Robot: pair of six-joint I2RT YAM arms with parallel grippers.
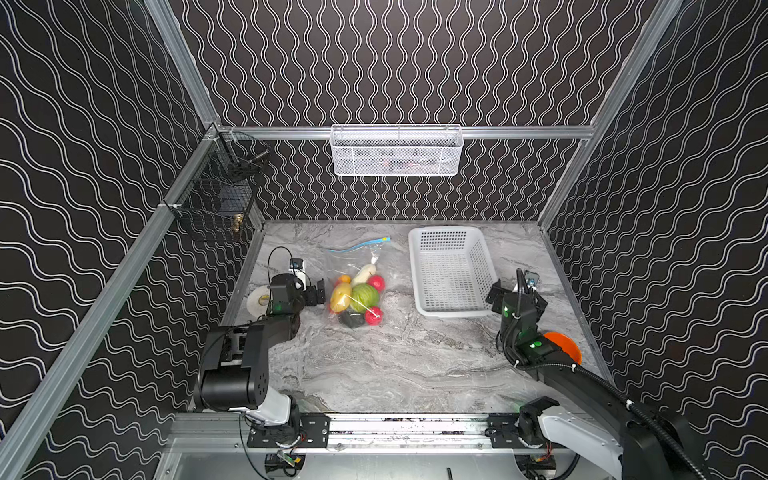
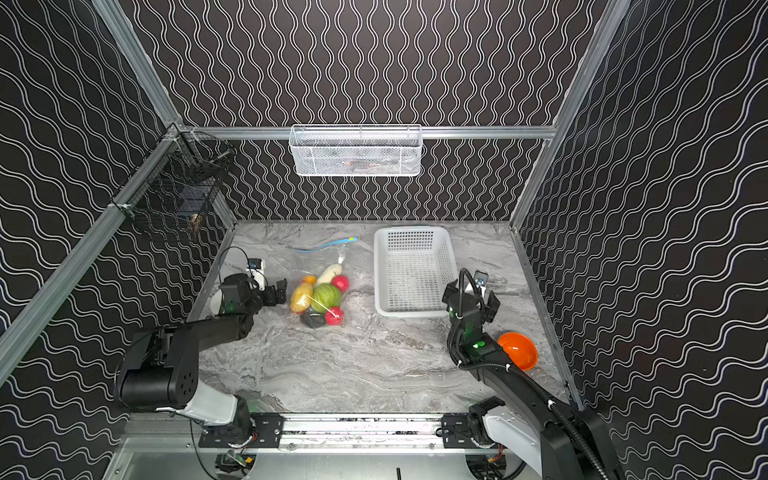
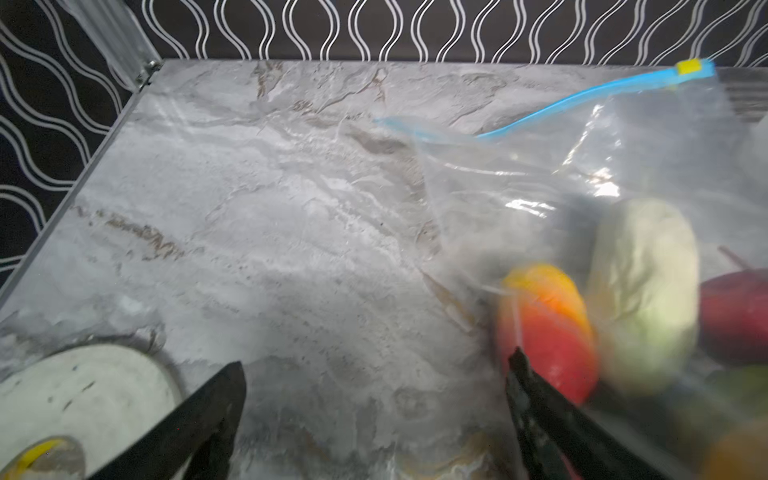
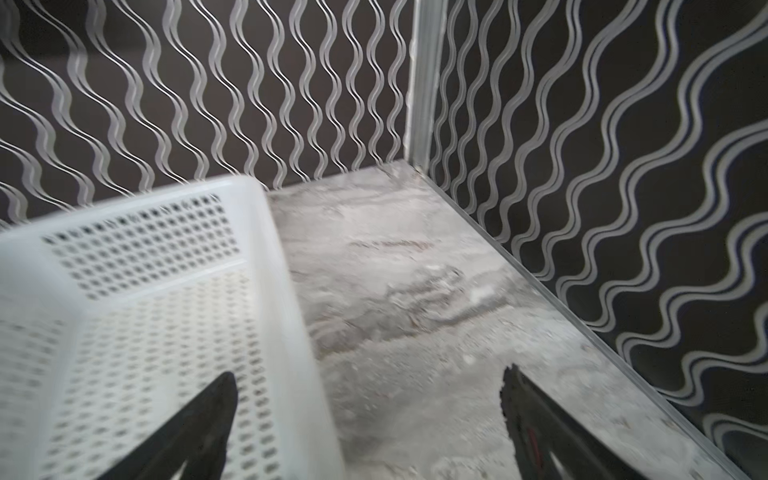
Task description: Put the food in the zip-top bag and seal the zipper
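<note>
The clear zip-top bag (image 1: 353, 262) lies left of the table's middle. The food is inside it: green cabbage (image 1: 364, 297), white radish (image 3: 648, 291), yellow potato (image 1: 340, 298), red rounds (image 1: 374, 316) and a dark avocado (image 1: 351, 320). The zipper (image 1: 357, 246), a blue strip, runs along the bag's far edge with its yellow slider (image 3: 688, 66) at the right end. My left gripper (image 1: 319, 294) (image 3: 377, 360) is open, just left of the bag, with bare table between its fingers. My right gripper (image 1: 517, 297) (image 4: 370, 373) is open and empty by the basket's near right corner.
A white perforated basket (image 1: 451, 274) stands right of the bag. An orange bowl (image 1: 565, 345) sits near the right wall behind my right arm. A tape roll (image 1: 259, 299) lies by the left wall. A white mesh basket (image 1: 395, 151) and a black wire basket (image 1: 220, 199) hang on the walls.
</note>
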